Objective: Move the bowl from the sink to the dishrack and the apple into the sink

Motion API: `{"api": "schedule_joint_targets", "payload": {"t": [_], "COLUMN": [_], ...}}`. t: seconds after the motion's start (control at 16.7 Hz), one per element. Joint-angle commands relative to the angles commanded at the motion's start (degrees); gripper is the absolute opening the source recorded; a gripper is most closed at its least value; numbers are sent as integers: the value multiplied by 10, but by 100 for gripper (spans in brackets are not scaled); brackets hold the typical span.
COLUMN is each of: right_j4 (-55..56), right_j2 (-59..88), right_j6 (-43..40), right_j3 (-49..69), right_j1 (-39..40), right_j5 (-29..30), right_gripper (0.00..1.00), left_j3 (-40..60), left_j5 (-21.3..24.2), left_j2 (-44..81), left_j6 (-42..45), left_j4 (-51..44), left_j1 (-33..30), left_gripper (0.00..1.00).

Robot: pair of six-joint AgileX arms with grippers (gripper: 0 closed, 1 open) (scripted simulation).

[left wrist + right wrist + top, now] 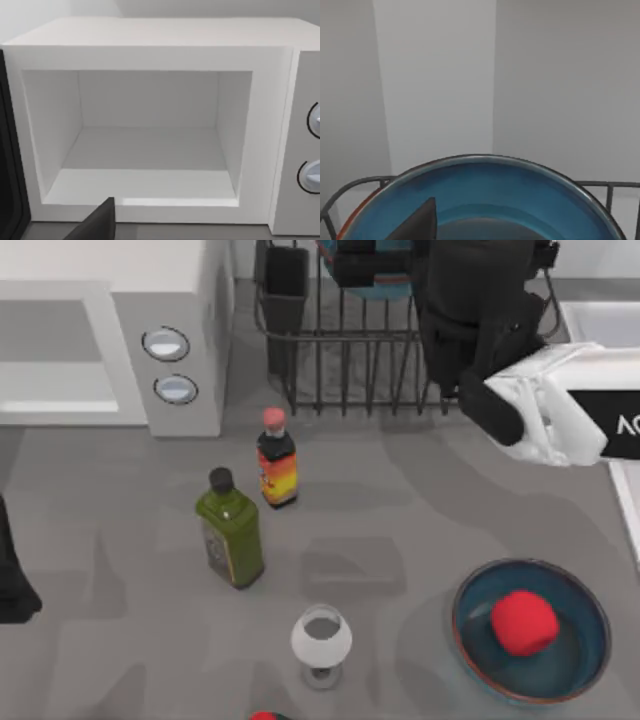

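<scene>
Bowl (372, 280) placing looks nearly done: in the top view you see your right arm reaching over the dishrack (345, 360), with a strip of teal showing behind the bars. The apple (523, 622) lies inside a second, look-alike bowl (580, 640) on the counter (400, 500), so it has not yet gone into the sink (600, 320). Your left arm is parked at the left edge. The left wrist view faces the microwave (150, 55). In the right wrist view the bowl sits within the rack wires; whether the hand is clamped, you cannot tell.
</scene>
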Motion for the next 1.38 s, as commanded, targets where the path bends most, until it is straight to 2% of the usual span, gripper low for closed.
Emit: {"api": "schedule_joint_targets", "payload": {"t": [0.3, 0.78, 1.08, 1.38], "right_j4": [-56, -218, -324, -383], "right_j2": [-209, -748, -1001, -1108], "right_j6": [4, 1, -7, -12], "right_j3": [-183, -516, -654, -705], "right_j1": [-75, -225, -300, -336], "right_j5": [-113, -281, -329, -338], "right_gripper": [100, 100, 100, 100], "left_j3": [0, 0, 0, 0], "left_j5": [0, 0, 0, 0], "left_j2": [0, 0, 0, 0], "left_j6": [0, 0, 0, 0], "left_j4": [0, 0, 0, 0], "left_j1": [0, 0, 0, 0], "left_gripper": [100, 100, 100, 100]}}
